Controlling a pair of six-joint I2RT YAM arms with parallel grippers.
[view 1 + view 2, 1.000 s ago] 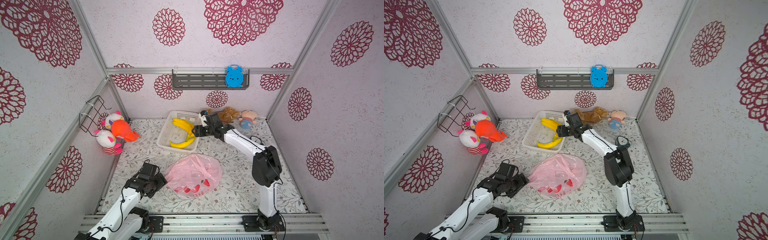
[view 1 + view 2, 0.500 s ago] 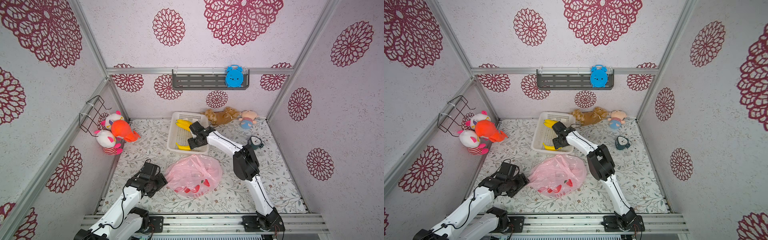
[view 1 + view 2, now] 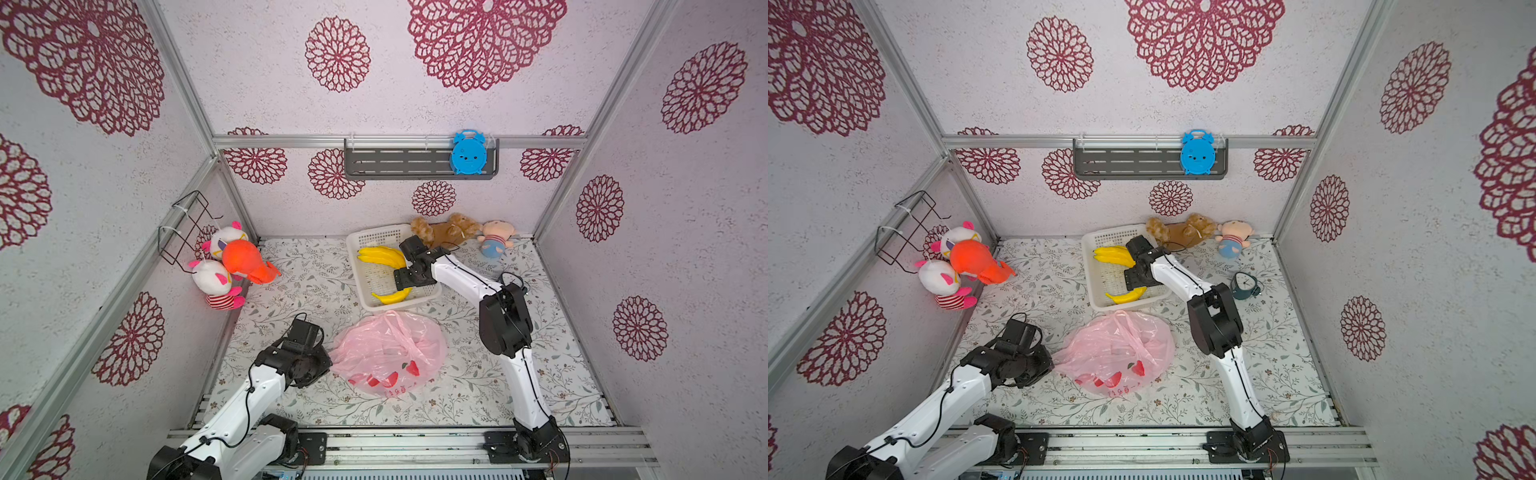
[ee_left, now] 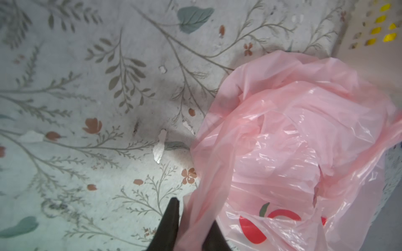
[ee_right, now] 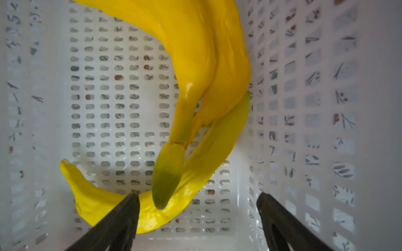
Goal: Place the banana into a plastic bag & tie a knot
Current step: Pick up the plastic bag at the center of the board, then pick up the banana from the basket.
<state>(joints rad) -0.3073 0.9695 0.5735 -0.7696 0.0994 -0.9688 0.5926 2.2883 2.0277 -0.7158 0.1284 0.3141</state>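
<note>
The pink plastic bag (image 3: 390,353) (image 3: 1117,353) lies crumpled at the front middle of the floor, its handle strips loose on top. No knot is in view. My left gripper (image 4: 193,226) is at the bag's left edge, shut on a pink strip of the bag (image 4: 293,141). Behind the bag, a white mesh basket (image 3: 353,266) holds a bunch of bananas (image 3: 380,255) and a single banana (image 3: 390,296) (image 5: 152,213). Inside the basket my right gripper (image 5: 198,197) stands open just above the single banana, one finger (image 5: 121,217) in front of it.
Plush toys (image 3: 232,266) are piled against the left wall under a wire rack (image 3: 187,224). A teddy bear (image 3: 449,230) and a small doll (image 3: 494,239) lie at the back. A dark alarm clock (image 3: 1246,284) stands right of the right arm.
My left gripper has shut on the bag's edge. My right gripper has come forward over the single banana and opened wider. The basket has slid to the right.
</note>
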